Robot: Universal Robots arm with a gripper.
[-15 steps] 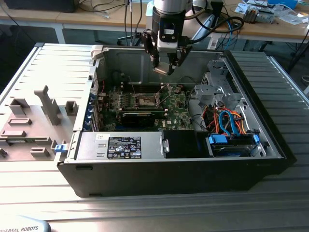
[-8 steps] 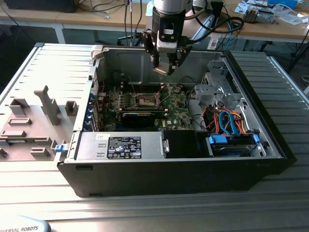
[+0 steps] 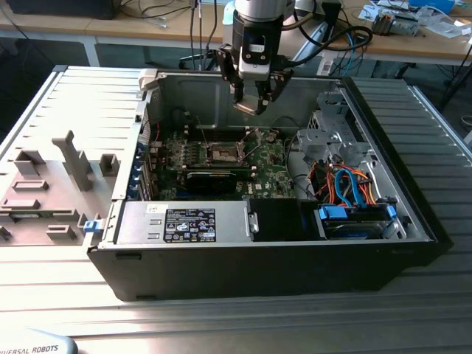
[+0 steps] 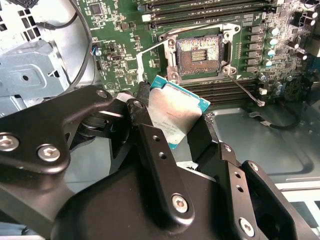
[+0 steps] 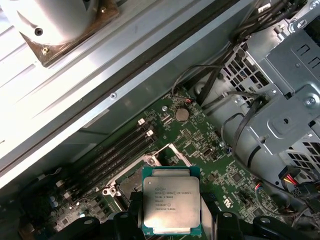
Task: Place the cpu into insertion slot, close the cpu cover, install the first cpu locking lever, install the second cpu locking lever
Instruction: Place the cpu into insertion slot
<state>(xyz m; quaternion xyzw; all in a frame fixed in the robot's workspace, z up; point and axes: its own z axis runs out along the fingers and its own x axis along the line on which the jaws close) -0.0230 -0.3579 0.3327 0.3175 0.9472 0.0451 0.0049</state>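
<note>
My gripper [image 3: 254, 105] hangs inside the open computer case, above the green motherboard [image 3: 269, 166], and is shut on the cpu [image 4: 175, 112]. The cpu [image 5: 171, 202] is a small square chip with a dull silver top, pinched at two opposite edges by the black fingers [image 4: 145, 125]. It is held tilted in the air, off the board. The insertion slot [image 4: 199, 50] lies open below, its dark contact field bare, with a silvery metal frame [image 4: 172, 52] around it. A thin wire lever [image 4: 245, 90] sticks out from one corner of the slot. In the exterior view the slot [image 3: 223, 153] is slightly toward the left of the gripper.
A label-covered grey power supply [image 3: 184, 223] and a black graphics card [image 3: 214, 179] lie at the case's near side. A metal drive cage [image 3: 328, 140] with orange and blue cables [image 3: 346, 184] fills the exterior view's right. Grey fixtures [image 3: 70, 158] stand outside on the left.
</note>
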